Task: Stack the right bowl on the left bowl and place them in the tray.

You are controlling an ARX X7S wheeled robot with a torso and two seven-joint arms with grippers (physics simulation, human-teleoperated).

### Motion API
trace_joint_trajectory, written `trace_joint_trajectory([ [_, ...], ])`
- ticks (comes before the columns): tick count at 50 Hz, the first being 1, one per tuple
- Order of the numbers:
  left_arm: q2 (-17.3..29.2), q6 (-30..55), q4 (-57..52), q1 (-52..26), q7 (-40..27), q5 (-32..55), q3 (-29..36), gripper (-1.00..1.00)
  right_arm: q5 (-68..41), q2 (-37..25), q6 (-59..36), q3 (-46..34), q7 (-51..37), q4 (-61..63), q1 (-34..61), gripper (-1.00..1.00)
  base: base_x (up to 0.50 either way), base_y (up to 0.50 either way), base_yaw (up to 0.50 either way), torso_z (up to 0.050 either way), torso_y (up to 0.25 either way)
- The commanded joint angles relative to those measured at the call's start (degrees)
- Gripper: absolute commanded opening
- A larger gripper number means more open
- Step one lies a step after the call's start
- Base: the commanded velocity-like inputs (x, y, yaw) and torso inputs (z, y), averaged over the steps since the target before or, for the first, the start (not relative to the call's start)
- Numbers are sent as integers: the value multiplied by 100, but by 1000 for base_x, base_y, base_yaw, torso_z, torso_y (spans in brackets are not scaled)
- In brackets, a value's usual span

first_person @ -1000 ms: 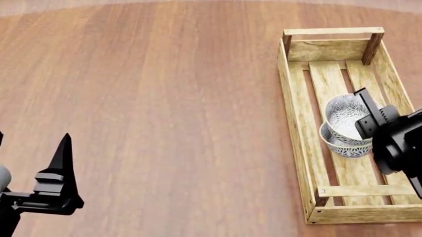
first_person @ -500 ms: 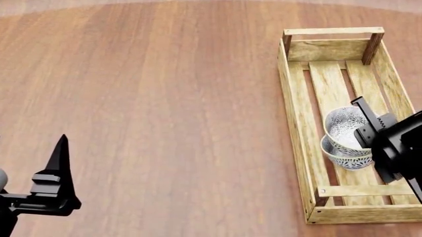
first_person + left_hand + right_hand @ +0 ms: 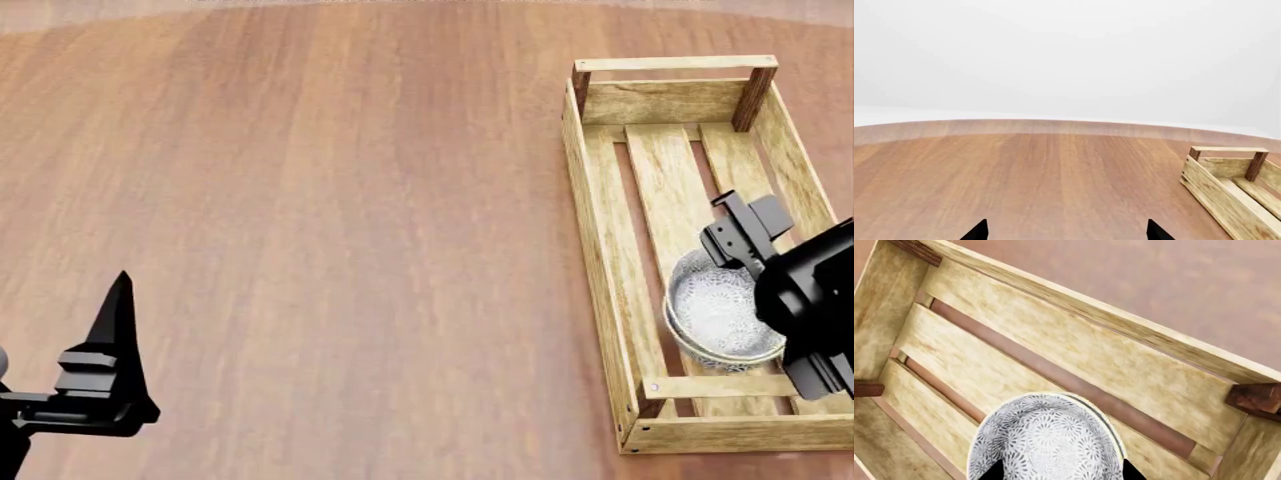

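Note:
Two white patterned bowls sit nested, the upper bowl [image 3: 718, 305] inside the lower bowl [image 3: 731, 356], upright on the slats near the close end of the light-wood tray [image 3: 595, 200]. My right gripper [image 3: 745, 225] hovers just over their far rim, open, with nothing between its fingers. In the right wrist view the stacked bowls [image 3: 1047, 440] lie below the spread fingertips of the right gripper [image 3: 1062, 471], inside the tray [image 3: 1121, 325]. My left gripper [image 3: 118, 330] hangs open over bare table at the lower left. The left wrist view shows the left gripper [image 3: 1066, 231] open and the tray [image 3: 1217, 192] far off.
The brown wooden table [image 3: 334, 200] stretches wide to the left of the tray. The tray's raised bar ends [image 3: 674, 64] stand at its far and near ends. The table's far rounded edge [image 3: 1054, 122] shows in the left wrist view.
The tilted bowls have settled flat and shifted toward the tray's near end. My right gripper has let go of them. The left gripper sank slightly.

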State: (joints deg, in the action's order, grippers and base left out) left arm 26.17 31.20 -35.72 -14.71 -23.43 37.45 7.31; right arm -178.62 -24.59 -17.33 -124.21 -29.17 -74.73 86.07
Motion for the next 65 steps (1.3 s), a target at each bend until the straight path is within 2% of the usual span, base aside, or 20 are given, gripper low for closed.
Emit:
trace_joint_trajectory([
  [1,15,1,-6,-15,-17,44,-16,100,72,20,74,-347,-123,-26,144,100,0,0,0,0,0],
  [10,14,-39,11,18,-9,71,-34,100,160,148,726,-1159,-393,-26,519,100,0,0,0,0,0],
  [21,13,-90,43,52,2,62,-18,100,108,318,1333,-1781,-30,-26,706,100,0,0,0,0,0],
  [28,0,-99,60,34,0,81,-6,100,206,427,1295,-1932,911,-25,868,100,0,0,0,0,0],
  [29,-4,-103,66,24,4,72,7,100,187,454,1285,-1878,1377,-25,881,100,0,0,0,0,0],
  [34,-32,-97,88,-58,-3,63,47,100,468,747,2050,-2165,2205,-19,771,100,0,0,0,0,0],
  [36,-33,-91,79,-80,-14,79,37,100,804,548,3127,-2305,2357,1256,1174,100,0,0,0,0,0],
  [39,-43,-105,109,-110,-11,70,45,100,1722,5,5705,-2753,1862,3834,2123,100,0,0,0,0,0],
  [41,-51,-111,111,-126,-10,64,58,100,2157,-58,6890,-3052,1560,5553,2346,100,0,0,0,0,0],
  [43,-55,-129,108,-130,-3,63,64,100,2509,-48,7563,-3349,1225,6458,2481,100,0,0,0,0,0],
  [44,-55,-128,106,-133,-8,58,68,100,3213,-193,7728,-3230,726,6584,2438,100,0,0,0,0,0],
  [48,-62,-161,111,-128,-7,54,64,100,6615,-1040,7720,-2303,-1473,7325,2146,100,0,0,0,0,0],
  [49,-64,-168,119,-128,-7,46,68,100,7475,-1167,7721,-2221,-2307,7449,2079,100,0,0,0,0,0],
  [50,-65,-172,115,-125,-9,49,67,100,7871,-1238,7693,-2131,-2419,7574,2028,100,0,0,0,0,0],
  [51,-60,-170,89,-117,-18,50,67,100,8661,-1329,7707,-2097,-3089,7711,2002,100,0,0,0,0,0],
  [56,-46,-160,51,-133,-39,70,58,100,9827,-1498,7568,-1965,-3873,8152,1900,100,0,0,0,0,0],
  [57,-49,-158,45,-142,-46,62,67,100,9754,-1531,7599,-1910,-3630,8281,1816,100,0,0,0,0,0],
  [58,-49,-170,37,-143,-47,45,74,100,10035,-1537,7551,-1896,-3942,8264,1804,100,0,0,0,0,0],
  [64,-17,-215,-63,-115,-99,-60,96,100,10816,-1678,7490,-1816,-4238,8772,1628,100,0,0,0,0,0],
  [65,-13,-211,-74,-119,-109,-46,80,100,11445,-1691,7220,-1787,-4895,8830,1646,100,0,0,0,0,0],
])
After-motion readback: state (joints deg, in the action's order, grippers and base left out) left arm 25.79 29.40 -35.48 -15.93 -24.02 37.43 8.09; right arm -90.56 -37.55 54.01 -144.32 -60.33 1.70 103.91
